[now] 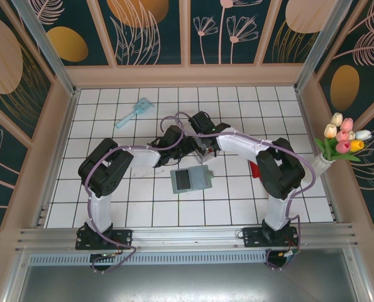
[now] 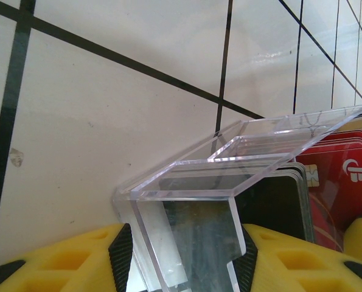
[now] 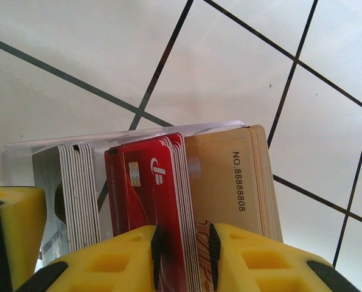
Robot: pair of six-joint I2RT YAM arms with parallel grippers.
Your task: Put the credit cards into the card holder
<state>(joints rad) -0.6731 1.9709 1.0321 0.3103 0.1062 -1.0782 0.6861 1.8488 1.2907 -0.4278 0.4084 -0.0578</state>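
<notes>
As R hand (image 3: 184, 242) grips cards (image 3: 147, 194), bottoms hidden (cropped).

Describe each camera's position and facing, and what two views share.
Top external: above and behind, looking down on table, left arm, right arm, holder.
Left wrist: on left arm, facing table past left gripper clamping box.
Right wrist: on right arm, facing table past right gripper gripping red cards.
Both wrist views share box and red cards.
</notes>
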